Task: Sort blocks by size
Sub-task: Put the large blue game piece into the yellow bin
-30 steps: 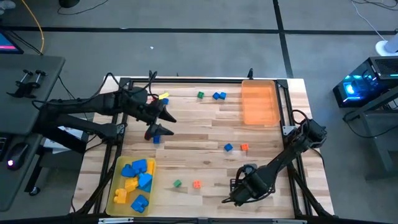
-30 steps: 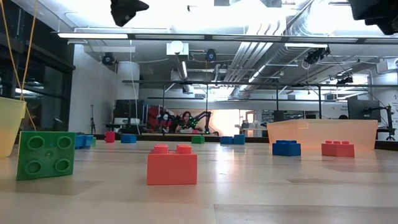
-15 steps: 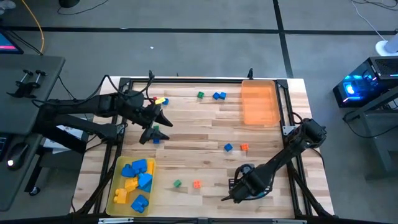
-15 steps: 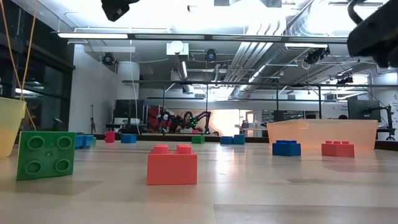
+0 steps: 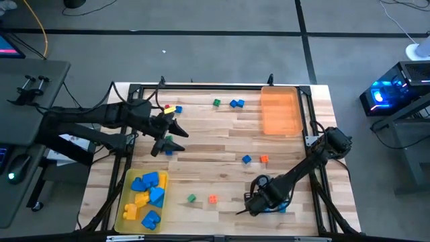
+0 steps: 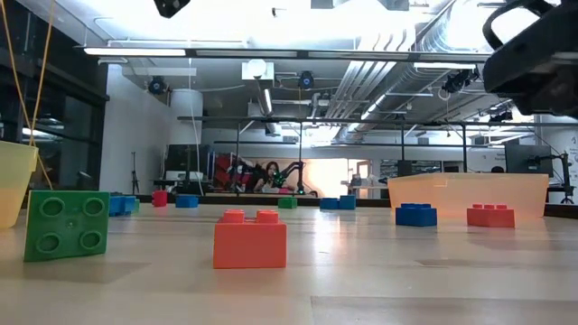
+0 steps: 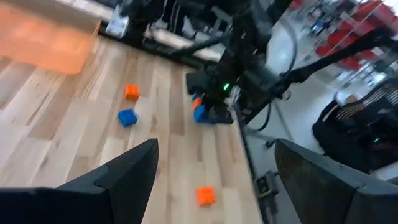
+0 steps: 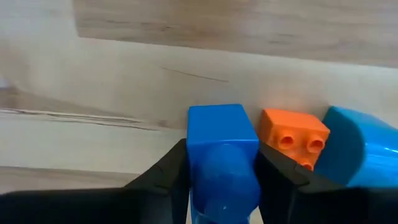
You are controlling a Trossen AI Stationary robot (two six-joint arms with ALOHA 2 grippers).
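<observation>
At the near left corner of the counter (image 5: 222,138) the translucent yellow tray (image 5: 125,196) already holds a heap of the larger blue and yellow blocks (image 5: 148,195). Just beyond it the left pincer (image 5: 168,138) hangs over the boards with its two dark fingers (image 7: 118,180) spread wide and nothing between them; a small blue cube (image 5: 168,150) lies right beside its lower finger, and a red cube sits near the far-left edge.

Toward the middle, a green cube (image 5: 191,198) and an orange cube (image 5: 213,199) rest near the front edge, a green one (image 5: 216,103) and a blue pair (image 5: 236,103) near the back, and a blue (image 5: 246,159) and an orange cube (image 5: 264,159) side by side further right.

The right pincer (image 5: 259,202) is low at the front right of the counter. In its wrist view the fingers are clamped on a blue block (image 8: 222,152), with an orange studded brick (image 8: 293,140) touching that block's side and a rounded light-blue piece (image 8: 360,152) beyond it. The translucent orange tray (image 5: 281,111) stands empty at the far right corner.

The bricks look like hard, light, smooth plastic: stiff enough for a firm squeeze, but apt to skid or twist if pinched at a corner. The flat opposing sides, below the studs, seem the safest hold. Whether the orange brick is joined to the blue one cannot be told.
</observation>
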